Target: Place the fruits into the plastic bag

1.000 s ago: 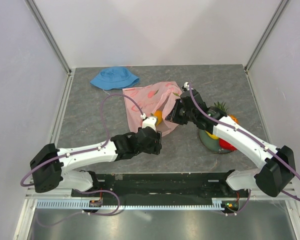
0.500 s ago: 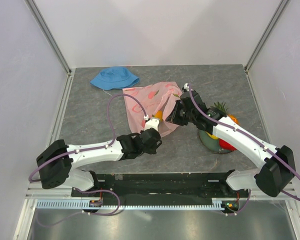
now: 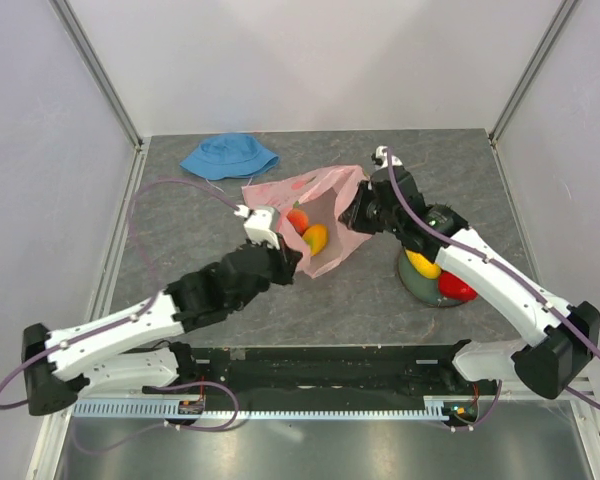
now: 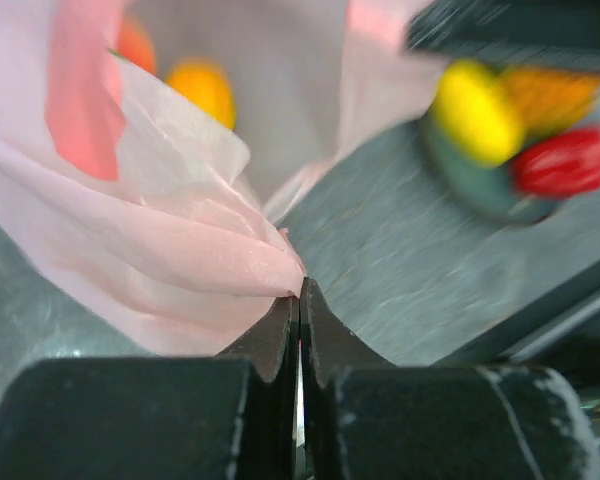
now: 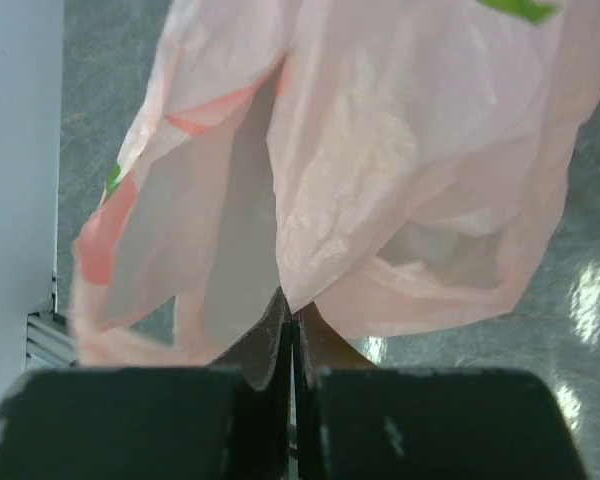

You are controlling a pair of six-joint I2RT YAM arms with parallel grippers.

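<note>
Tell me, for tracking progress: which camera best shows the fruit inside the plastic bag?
Top external: it looks into the open plastic bag at a red-orange fruit and a yellow-orange fruit. Left wrist shows both, blurred, at its top edge. Right wrist shows only the bag's outside.

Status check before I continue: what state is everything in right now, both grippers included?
plastic bag: mouth open, pinched at two sides
left gripper: shut on the bag's near rim
right gripper: shut on the bag's right rim
red-orange fruit: inside the bag
yellow-orange fruit: inside the bag
plate: on the table, holding fruit
yellow fruit: on the plate
red fruit: on the plate
blue hat: lying flat, far left
</note>
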